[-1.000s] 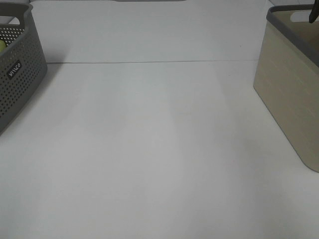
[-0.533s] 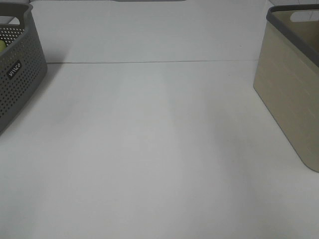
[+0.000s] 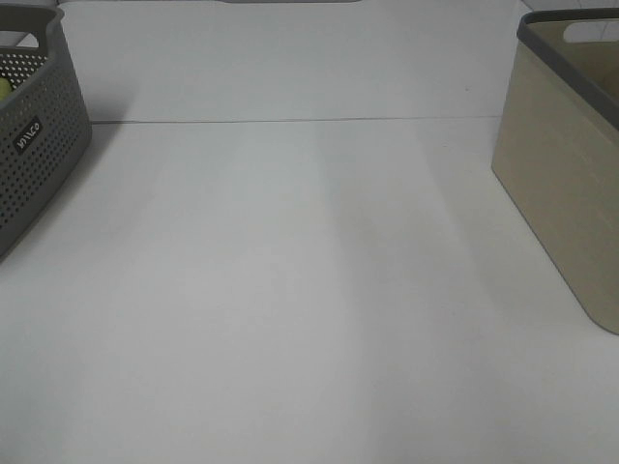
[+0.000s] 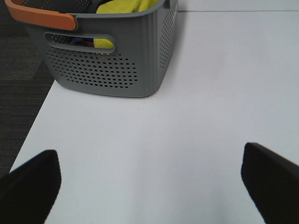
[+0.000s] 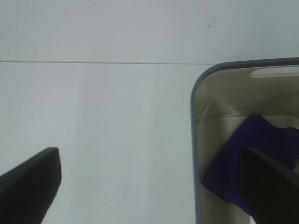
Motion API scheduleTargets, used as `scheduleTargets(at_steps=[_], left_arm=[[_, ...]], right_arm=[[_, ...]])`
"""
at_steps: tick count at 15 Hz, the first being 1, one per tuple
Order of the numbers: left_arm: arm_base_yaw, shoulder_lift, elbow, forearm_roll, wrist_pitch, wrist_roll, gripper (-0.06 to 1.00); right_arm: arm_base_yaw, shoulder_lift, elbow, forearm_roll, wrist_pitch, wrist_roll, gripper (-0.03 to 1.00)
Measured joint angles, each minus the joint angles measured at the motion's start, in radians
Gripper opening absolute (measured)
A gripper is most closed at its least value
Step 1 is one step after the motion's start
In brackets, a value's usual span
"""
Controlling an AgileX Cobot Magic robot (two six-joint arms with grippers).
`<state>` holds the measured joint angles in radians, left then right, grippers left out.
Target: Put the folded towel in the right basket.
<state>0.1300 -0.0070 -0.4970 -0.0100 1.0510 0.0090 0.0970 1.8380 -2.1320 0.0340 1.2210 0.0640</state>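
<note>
Lying inside the right basket [image 5: 198, 140], lower right of frame, is the purple towel [image 5: 243, 161]. Both hands, left hand [image 4: 154, 182] and right hand [image 5: 154, 184], are spread wide, gripping nothing above the tabletop [image 3: 309, 290].

Left basket [image 3: 34, 145]: grey, perforated, far left on table.
Contents: yellow cloth [image 4: 122, 6].
Table [image 3: 309, 290]: white.

On the table [image 3: 309, 290], the perforated basket [image 3: 34, 135] sits at about ten o'clock, the right basket [image 3: 571, 184] at about two o'clock, well apart. A towel [image 5: 247, 158] lies inside the right basket (seen from the right wrist); cloth [image 4: 124, 5] fills the perforated one.
</note>
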Motion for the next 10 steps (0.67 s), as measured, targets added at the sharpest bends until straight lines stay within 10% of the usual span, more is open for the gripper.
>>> scheduleTargets(at_steps=[10], left_arm=[[0.000, 0.000, 0.000, 0.000, 0.000, 0.000, 0.99]], right_arm=[[0.000, -0.982, 0.880, -0.048, 0.000, 0.029, 0.92]])
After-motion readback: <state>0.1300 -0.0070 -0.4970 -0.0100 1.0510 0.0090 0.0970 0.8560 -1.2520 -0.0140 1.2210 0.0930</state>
